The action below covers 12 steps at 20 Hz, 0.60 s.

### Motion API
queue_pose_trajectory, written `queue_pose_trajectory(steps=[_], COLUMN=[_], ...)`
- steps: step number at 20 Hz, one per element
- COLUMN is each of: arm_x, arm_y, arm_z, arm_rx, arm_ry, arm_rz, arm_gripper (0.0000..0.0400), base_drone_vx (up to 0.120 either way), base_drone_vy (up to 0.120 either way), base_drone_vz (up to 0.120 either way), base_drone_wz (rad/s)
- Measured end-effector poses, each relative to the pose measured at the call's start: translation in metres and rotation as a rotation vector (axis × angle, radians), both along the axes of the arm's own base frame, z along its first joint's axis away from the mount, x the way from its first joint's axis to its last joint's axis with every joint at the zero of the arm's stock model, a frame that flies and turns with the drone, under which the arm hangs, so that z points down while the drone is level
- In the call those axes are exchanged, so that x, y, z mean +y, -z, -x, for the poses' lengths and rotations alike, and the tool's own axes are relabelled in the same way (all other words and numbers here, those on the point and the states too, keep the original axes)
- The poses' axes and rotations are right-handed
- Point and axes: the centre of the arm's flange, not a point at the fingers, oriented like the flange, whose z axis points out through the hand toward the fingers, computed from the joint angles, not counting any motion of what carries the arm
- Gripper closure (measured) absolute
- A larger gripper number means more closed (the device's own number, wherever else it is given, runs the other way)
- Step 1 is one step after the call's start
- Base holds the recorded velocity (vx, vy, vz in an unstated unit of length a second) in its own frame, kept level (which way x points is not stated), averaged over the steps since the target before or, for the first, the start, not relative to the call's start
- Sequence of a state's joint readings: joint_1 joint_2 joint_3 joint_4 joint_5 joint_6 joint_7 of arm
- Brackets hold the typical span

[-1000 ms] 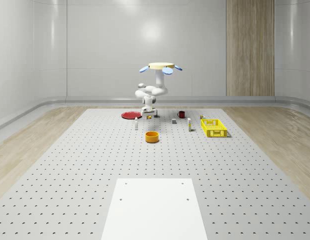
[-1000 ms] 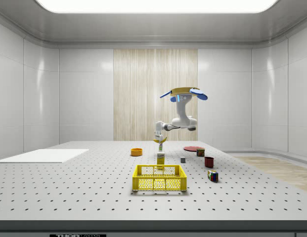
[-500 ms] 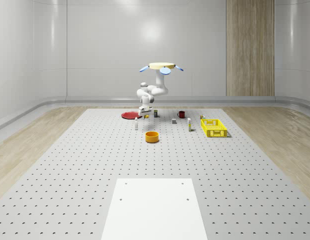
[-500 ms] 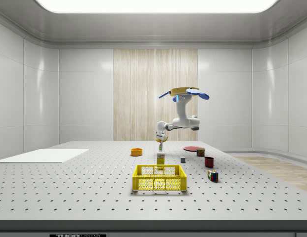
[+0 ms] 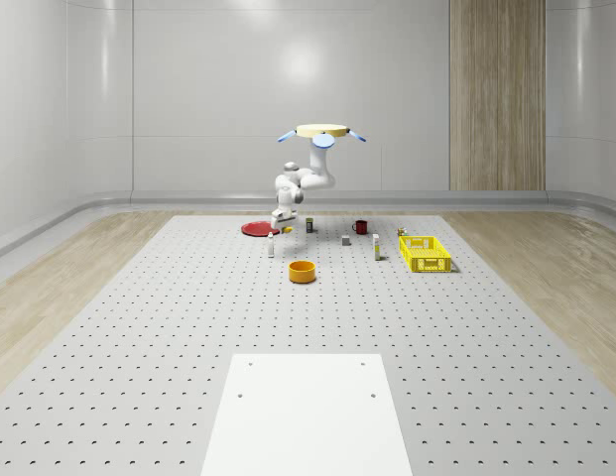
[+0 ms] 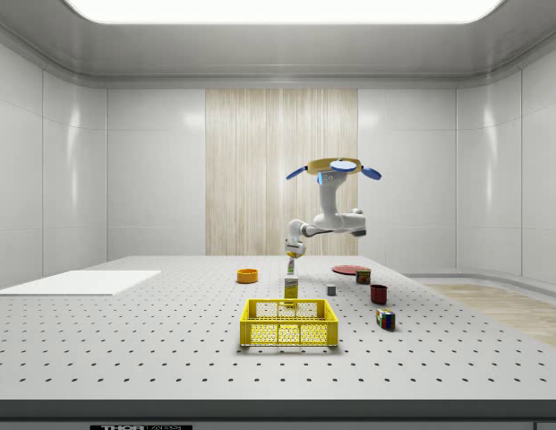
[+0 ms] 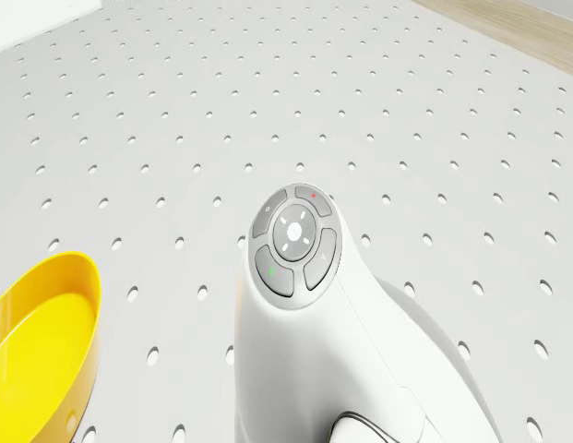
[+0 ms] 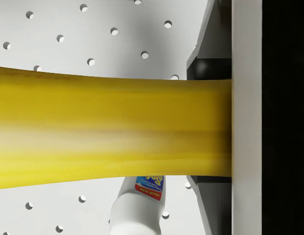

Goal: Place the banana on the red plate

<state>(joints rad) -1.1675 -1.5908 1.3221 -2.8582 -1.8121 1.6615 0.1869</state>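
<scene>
1. Gripper closed on the banana, pressed against one finger in the wrist view.
2. Banana held in the air above the perforated table, a white bottle standing below it.
3. Gripper hanging just beside the red plate, at the plate's right edge in the whole-scene view; banana not yet on the plate.
4. Drone hovering high over the far part of the table, above the red mug and a small can, arm reaching down toward the plate.
5. Orange bowl nearer the camera; yellow crate well apart at the whole-scene view's right.
</scene>
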Motion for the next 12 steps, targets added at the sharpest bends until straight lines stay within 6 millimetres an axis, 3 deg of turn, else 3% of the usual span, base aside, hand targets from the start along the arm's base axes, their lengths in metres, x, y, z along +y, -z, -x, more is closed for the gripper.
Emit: queue_pose_trajectory(steps=[12], arm_x=[-0.0001], arm_y=[0.0001], arm_z=[0.0], arm_rx=[-0.001], arm_ry=[0.361], arm_rz=[0.001], arm_gripper=[0.0211], base_drone_vx=[0.0], base_drone_vy=[0.0], base_drone_vz=[0.0], base_drone_wz=[-0.3])
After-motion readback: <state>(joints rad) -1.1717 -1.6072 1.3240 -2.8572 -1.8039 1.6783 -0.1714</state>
